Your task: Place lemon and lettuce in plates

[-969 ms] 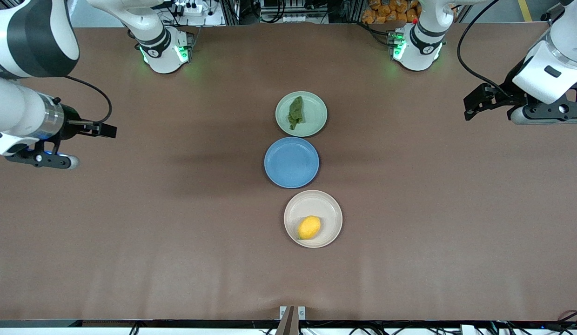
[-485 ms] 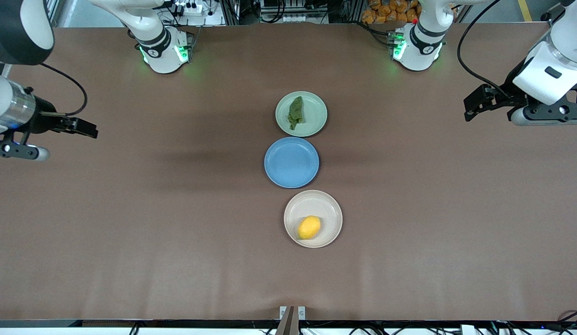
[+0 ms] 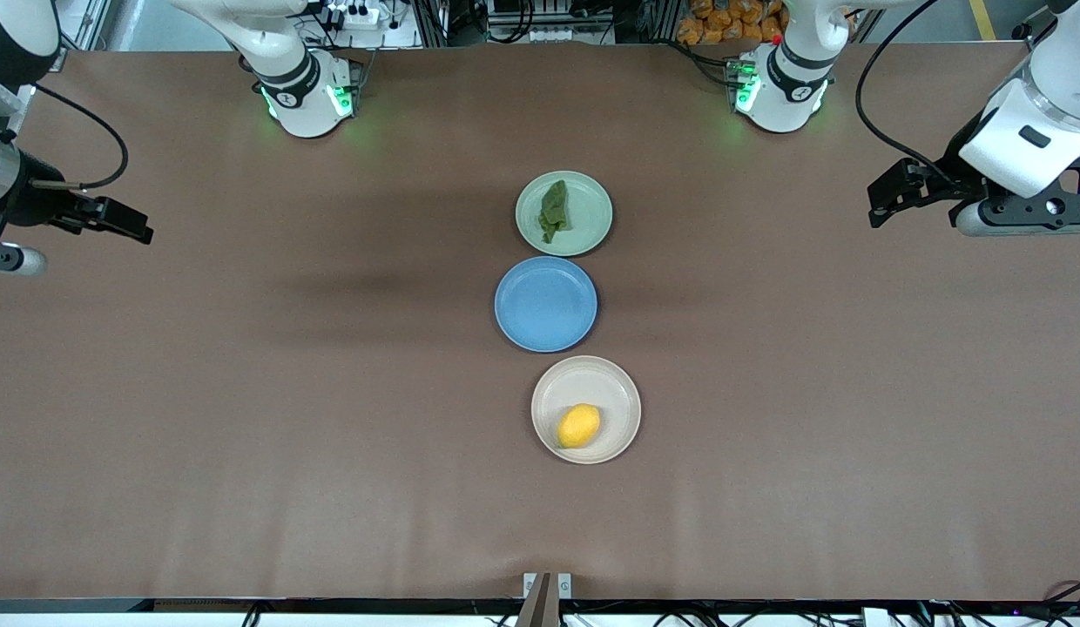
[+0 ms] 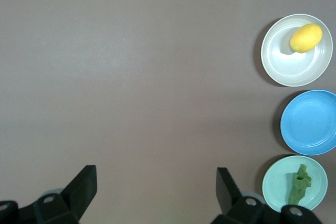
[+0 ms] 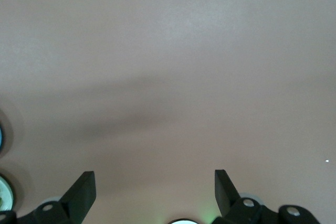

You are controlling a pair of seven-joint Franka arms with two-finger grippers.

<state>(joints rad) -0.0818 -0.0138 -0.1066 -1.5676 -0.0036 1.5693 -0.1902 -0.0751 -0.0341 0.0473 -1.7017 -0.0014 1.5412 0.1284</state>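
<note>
Lemon [image 3: 579,426] sits in the beige plate [image 3: 618,392], lettuce [image 3: 555,210] in the mint plate [image 3: 592,209] — looks done, so just park left gripper [image 4: 156,186] and right gripper [image 5: 155,186], both open and empty over bare table ends, clear of the blue plate [image 3: 546,304].

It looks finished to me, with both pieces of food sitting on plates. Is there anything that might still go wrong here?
Little, I would guess. The lemon lies off-centre in the beige plate, close to its rim, so a knock might roll it out. The blue plate sits very close to the green plate holding the lettuce, so a bump could shift both. The left pincer and right pincer hang open over bare table, well away.
</note>
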